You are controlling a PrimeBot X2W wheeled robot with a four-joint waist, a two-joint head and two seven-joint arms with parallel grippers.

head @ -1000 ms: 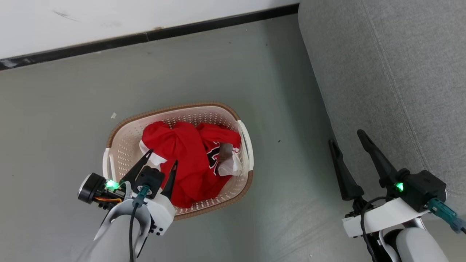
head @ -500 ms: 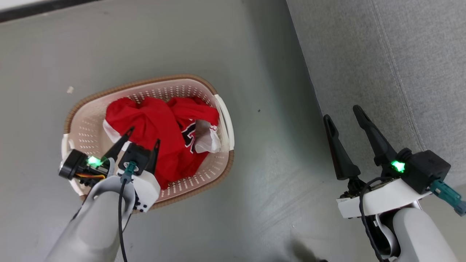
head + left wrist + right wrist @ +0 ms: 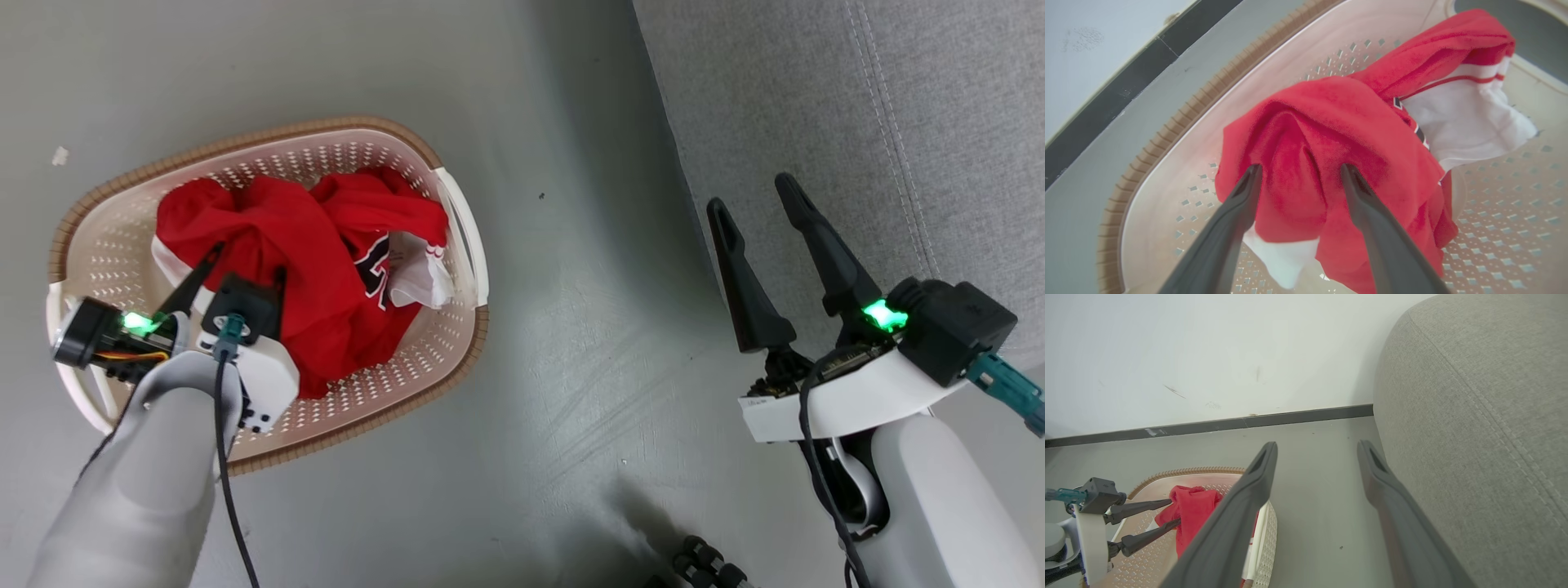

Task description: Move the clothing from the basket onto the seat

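The cream basket stands on the floor at the left, holding crumpled red clothing with a white piece at its right side. My left gripper is down inside the basket and open. In the left wrist view its fingers straddle a raised fold of the red clothing, tips against the cloth. My right gripper is open and holds nothing, over the edge of the grey sofa seat.
Grey floor lies between the basket and the sofa. A white wall with a black skirting board runs behind the basket. A small white scrap lies on the floor at the far left. A dark ribbed part shows at the bottom edge.
The head camera has tilted, so the whole picture has slid. My left gripper has dropped deeper into the basket, its tips now on the red cloth. The right gripper has stayed open by the sofa.
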